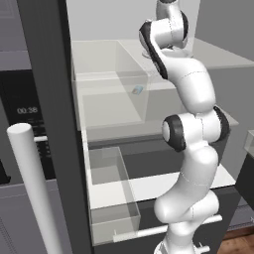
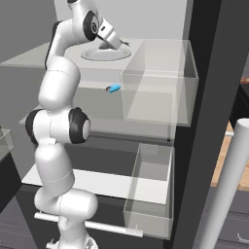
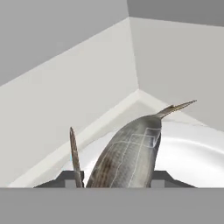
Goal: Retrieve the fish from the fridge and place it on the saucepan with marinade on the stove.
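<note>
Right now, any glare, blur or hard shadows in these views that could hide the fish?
Hand view: flat, even light, no glare; the fish is sharp, its scale pattern readable, over the white plate. Left base view: soft, low-contrast, clear bin walls wash out the tiny blue object. Right base view: the end effector reads clearly against the pale fridge wall, faint shading only.

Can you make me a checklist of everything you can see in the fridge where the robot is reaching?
Surface: white fridge shelf, top level.
Job's things: fish between the finger tips, over the white plate; fridge open.
Clutter: tiny blue object on the shelf below; clear bins.
Gripper: gripper closed on the fish, at the plate.
Cables: nothing seen.
Surroundings: silver bar handle; black oven clock to the left.
</note>
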Tool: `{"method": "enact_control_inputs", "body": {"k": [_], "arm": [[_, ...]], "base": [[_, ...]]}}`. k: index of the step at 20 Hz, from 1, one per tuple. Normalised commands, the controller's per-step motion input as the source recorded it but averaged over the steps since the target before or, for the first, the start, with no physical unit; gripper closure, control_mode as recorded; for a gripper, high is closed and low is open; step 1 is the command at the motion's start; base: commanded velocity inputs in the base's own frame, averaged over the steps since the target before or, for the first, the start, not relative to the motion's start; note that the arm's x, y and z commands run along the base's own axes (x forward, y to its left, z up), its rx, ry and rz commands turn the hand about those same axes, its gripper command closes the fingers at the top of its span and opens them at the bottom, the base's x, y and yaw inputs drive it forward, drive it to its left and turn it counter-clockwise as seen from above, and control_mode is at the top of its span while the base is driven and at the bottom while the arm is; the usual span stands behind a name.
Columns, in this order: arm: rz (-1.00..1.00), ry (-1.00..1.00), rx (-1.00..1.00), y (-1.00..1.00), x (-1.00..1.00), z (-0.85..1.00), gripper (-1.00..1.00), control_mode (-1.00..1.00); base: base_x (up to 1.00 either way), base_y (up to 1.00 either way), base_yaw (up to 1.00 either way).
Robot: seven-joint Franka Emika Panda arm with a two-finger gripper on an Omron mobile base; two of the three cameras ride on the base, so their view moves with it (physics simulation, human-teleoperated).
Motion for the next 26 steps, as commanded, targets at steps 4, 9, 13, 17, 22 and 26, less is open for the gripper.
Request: {"method": "enact_control_inputs", "body": {"k": [4, 9, 13, 17, 22, 26], "arm": [[0.39, 0.0, 0.0, -0.11, -0.46, 0.06, 1.0, -1.0], [0.35, 0.0, 0.0, -0.04, -0.48, 0.12, 1.0, -1.0], [0.25, 0.0, -0.08, 0.0, -0.57, -0.01, 1.0, -1.0], [0.12, 0.0, -0.1, 0.08, -0.65, 0.0, 1.0, -1.0], [0.07, 0.0, -0.11, 0.12, -0.67, 0.0, 1.0, -1.0], [0.0, 0.0, -0.09, 0.12, -0.66, 0.01, 1.0, -1.0]], "base": [[0.0, 0.0, 0.0], [0.0, 0.0, 0.0], [0.0, 0.0, 0.0], [0.0, 0.0, 0.0], [0.0, 0.0, 0.0], [0.0, 0.0, 0.0]]}}
